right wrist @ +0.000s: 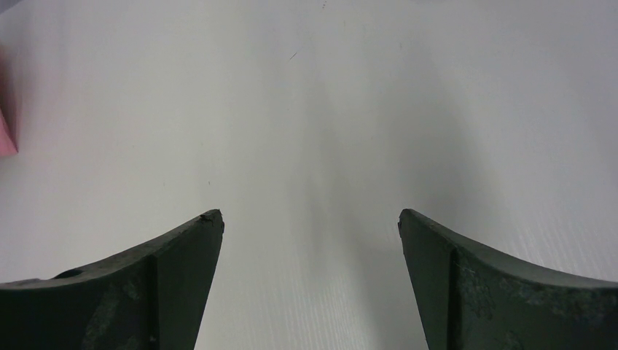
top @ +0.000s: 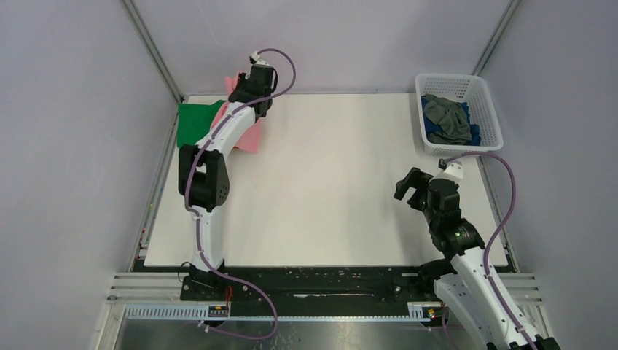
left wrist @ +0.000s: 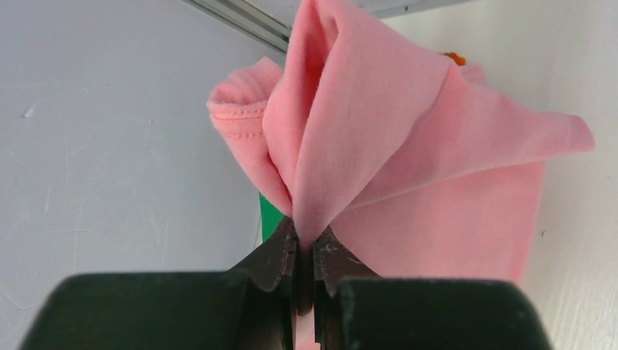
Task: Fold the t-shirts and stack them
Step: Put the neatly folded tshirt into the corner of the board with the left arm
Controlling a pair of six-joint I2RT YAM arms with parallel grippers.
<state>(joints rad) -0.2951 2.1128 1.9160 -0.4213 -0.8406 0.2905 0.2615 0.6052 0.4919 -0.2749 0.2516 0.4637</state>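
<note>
Firmly, left tool [left wrist: 304,244] pinches the pink t-shirt [left wrist: 408,146] at a fold; right tool [right wrist: 310,226] stands spread above the table [right wrist: 313,109].

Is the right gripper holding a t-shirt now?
No, the right gripper is open, and only the white table shows between its jaws.

A white surface [top: 328,182] fills the middle of the top view, matte and lightly scuffed; up close it shows a fine ribbed grain. A white plastic lattice basket [top: 490,117] stands at its far right corner, its long side along the right edge. Pale grey-lilac walls [top: 73,146] close in on three sides, with slanting aluminium posts [top: 151,47] at the far corners. A black rail [top: 313,290] runs along the near edge, set in a silver frame [top: 146,284].
</note>
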